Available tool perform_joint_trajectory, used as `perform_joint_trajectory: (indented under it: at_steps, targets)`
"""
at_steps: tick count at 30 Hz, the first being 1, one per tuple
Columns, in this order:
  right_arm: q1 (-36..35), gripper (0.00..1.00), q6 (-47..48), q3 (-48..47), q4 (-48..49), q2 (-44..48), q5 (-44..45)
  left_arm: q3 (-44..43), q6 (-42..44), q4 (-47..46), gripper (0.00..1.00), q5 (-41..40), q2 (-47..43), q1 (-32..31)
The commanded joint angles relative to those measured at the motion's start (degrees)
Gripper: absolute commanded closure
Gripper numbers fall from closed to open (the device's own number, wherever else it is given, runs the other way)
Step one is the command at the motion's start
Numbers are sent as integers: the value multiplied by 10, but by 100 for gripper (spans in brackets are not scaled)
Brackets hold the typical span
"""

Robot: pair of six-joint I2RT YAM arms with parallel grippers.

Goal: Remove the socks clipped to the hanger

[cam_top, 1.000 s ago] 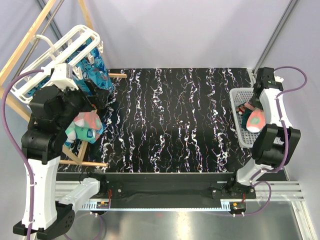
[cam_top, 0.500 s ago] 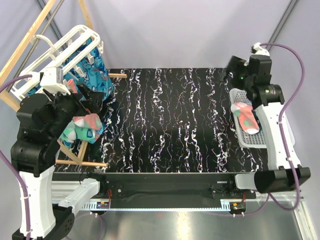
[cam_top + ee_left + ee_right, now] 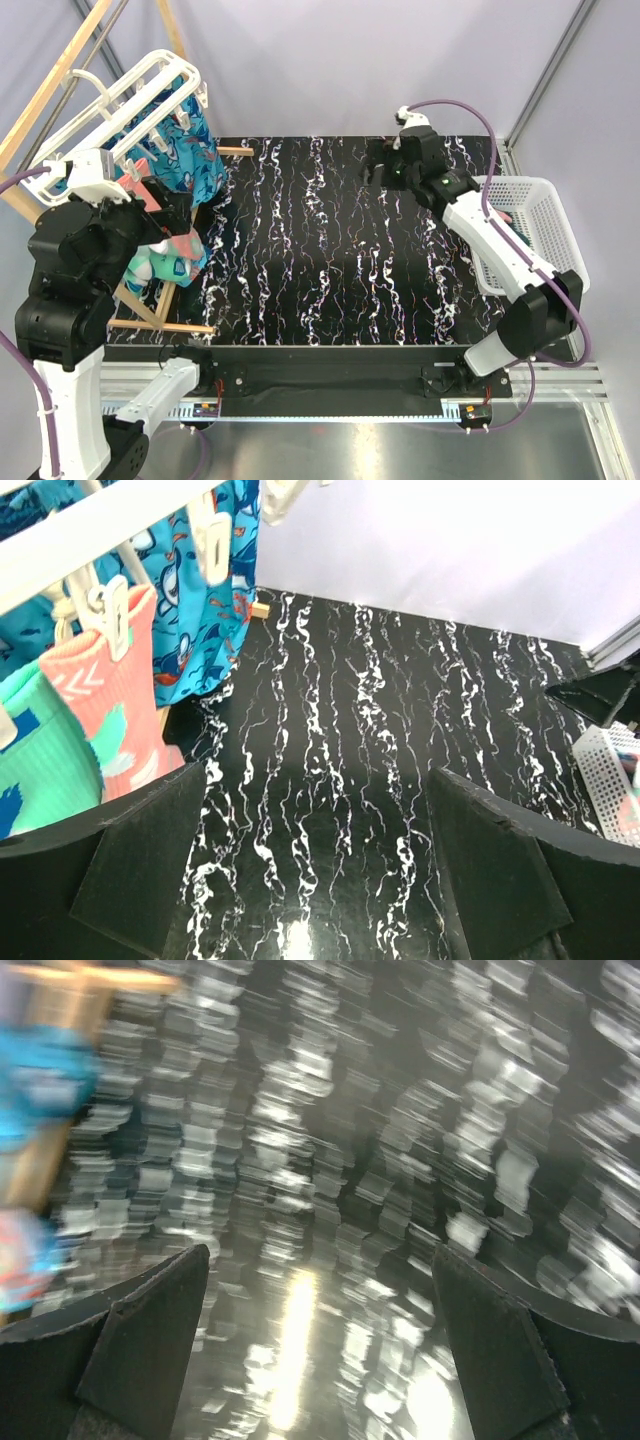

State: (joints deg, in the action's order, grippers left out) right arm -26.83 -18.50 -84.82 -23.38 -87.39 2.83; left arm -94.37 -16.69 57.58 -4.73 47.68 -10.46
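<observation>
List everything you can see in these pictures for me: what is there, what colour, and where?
hanger: one, white, far left
blue patterned cloth: one, large, hanging from the hanger
coral-pink sock: one, with white and teal marks, clipped beside the blue cloth
mint-green sock: one, clipped next to the coral-pink one
wooden pole frame: one, light wood, far left behind the hanger
mesh basket: one, white, at the table's right edge; a bit of pink shows inside
table: one, black with white marbling
left gripper: black, open, empty, near the socks
right gripper: black, open, empty, over the far middle of the table
</observation>
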Motion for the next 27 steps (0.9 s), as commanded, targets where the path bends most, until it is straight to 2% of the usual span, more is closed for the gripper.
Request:
perform_joint_trajectory:
  at_steps: [1, 3, 7, 10, 15, 18, 21, 23, 24, 26, 27]
  targets:
    - [41, 0, 15, -33, -147, 6, 154, 2, 10, -11, 1, -14, -5, -3]
    - [77, 0, 13, -12, -182, 37, 183, 3, 10, -12, 1, -8, -7, -2]
    - [222, 5, 17, 57, -228, 105, 183, 6, 7, -20, 1, 7, -11, -2]
    - [265, 9, 29, 79, -223, 132, 167, 13, 4, -29, 1, 23, -16, -2]
    - [321, 9, 40, 100, -222, 85, 142, 22, 9, -36, 1, 32, -26, -2]
    - [376, 13, 34, 122, -209, 60, 105, 25, 3, -41, 1, 37, -29, -2]
    - [403, 19, 17, 145, -175, 43, 58, 25, -4, -46, 1, 44, -24, -2]
    - [408, 28, 9, 151, -152, 30, 62, 16, -5, -45, 1, 60, -16, -2]
    - [418, 46, 6, 149, -149, 15, 76, 14, -5, -41, 1, 61, -14, -2]
    - [435, 63, 0, 135, -149, 2, 103, 5, -5, -39, 1, 61, -12, -2]
    - [445, 78, -4, 128, -149, -5, 129, 5, -5, -39, 1, 60, -14, -3]
